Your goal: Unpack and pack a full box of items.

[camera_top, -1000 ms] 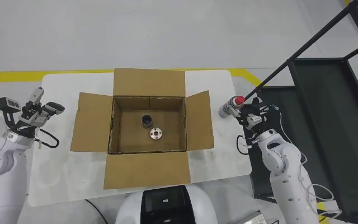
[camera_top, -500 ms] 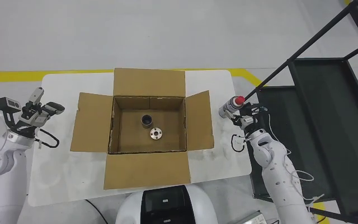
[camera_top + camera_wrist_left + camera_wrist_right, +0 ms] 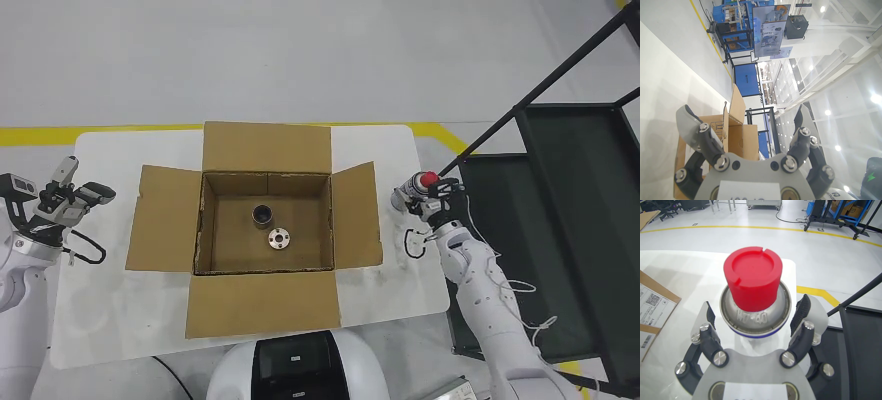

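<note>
Tipping risk: right gripper [image 3: 755, 308] sits spread around the red-capped silver spray can [image 3: 753, 291], right of the open brown cardboard box [image 3: 160, 218]; off-centre squeeze could knock it over.

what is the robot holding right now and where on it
Nothing, it seems: the right gripper straddles the spray can below its shoulder, open, with a gap at each finger. The left gripper is open and empty.
</note>
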Tool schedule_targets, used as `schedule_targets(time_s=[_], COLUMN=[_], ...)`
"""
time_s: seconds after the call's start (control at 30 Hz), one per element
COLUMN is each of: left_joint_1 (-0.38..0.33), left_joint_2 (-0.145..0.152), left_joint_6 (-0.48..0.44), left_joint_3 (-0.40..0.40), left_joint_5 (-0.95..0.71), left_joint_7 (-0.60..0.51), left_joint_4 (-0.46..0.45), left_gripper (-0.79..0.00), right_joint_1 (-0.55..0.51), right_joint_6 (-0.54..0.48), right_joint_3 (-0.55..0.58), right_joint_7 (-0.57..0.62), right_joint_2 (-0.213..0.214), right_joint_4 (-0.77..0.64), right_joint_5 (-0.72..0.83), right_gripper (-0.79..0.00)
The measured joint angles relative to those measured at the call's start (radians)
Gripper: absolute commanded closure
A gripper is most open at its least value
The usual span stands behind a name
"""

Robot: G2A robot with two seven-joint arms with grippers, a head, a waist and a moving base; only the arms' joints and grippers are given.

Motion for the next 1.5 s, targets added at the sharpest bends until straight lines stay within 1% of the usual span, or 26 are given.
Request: schedule_targets(time_s=[0.03,0.07,0.2,0.33,0.43,0.5,0.63,0.73,0.87,1.0,1.13,1.17,1.23,1.37,1.5], left_joint_1=[0.0,0.0,0.0,0.0,0.0,0.0,0.0,0.0,0.0,0.0,0.0,0.0,0.0,0.0,0.0], left_joint_2=[0.0,0.0,0.0,0.0,0.0,0.0,0.0,0.0,0.0,0.0,0.0,0.0,0.0,0.0,0.0], left_joint_6=[0.0,0.0,0.0,0.0,0.0,0.0,0.0,0.0,0.0,0.0,0.0,0.0,0.0,0.0,0.0], left_joint_3=[0.0,0.0,0.0,0.0,0.0,0.0,0.0,0.0,0.0,0.0,0.0,0.0,0.0,0.0,0.0], left_joint_5=[0.0,0.0,0.0,0.0,0.0,0.0,0.0,0.0,0.0,0.0,0.0,0.0,0.0,0.0,0.0], left_joint_7=[0.0,0.0,0.0,0.0,0.0,0.0,0.0,0.0,0.0,0.0,0.0,0.0,0.0,0.0,0.0], left_joint_4=[0.0,0.0,0.0,0.0,0.0,0.0,0.0,0.0,0.0,0.0,0.0,0.0,0.0,0.0,0.0], left_gripper=[-0.785,-0.785,-0.785,-0.785,-0.785,-0.785,-0.785,-0.785,-0.785,-0.785,-0.785,-0.785,-0.785,-0.785,-0.785], right_joint_1=[0.005,0.01,0.021,0.009,-0.015,-0.042,-0.111,-0.168,-0.238,-0.281,-0.3,-0.303,-0.304,-0.287,-0.249], right_joint_6=[-0.001,-0.001,-0.008,-0.041,-0.073,-0.093,-0.129,-0.162,-0.206,-0.266,-0.376,-0.398,-0.412,-0.378,-0.297], right_joint_3=[-0.003,-0.006,-0.008,0.004,0.024,0.045,0.093,0.135,0.188,0.209,0.168,0.145,0.102,-0.011,-0.069], right_joint_7=[-0.002,-0.005,-0.013,-0.02,-0.036,-0.046,-0.033,-0.004,0.028,0.069,0.195,0.254,0.355,0.625,0.814], right_joint_2=[0.0,0.0,0.001,0.005,0.01,0.014,0.024,0.032,0.039,0.045,0.05,0.053,0.057,0.071,0.08], right_joint_4=[0.007,0.015,0.035,0.026,-0.012,-0.065,-0.204,-0.34,-0.559,-0.738,-0.852,-0.875,-0.902,-0.937,-0.912], right_joint_5=[0.001,0.001,0.015,0.038,0.077,0.107,0.16,0.209,0.278,0.346,0.501,0.563,0.66,0.861,1.042], right_gripper=[-0.16,0.0,0.0,0.0,0.0,0.0,0.0,0.0,0.0,0.0,0.0,0.0,0.0,0.0,0.0])
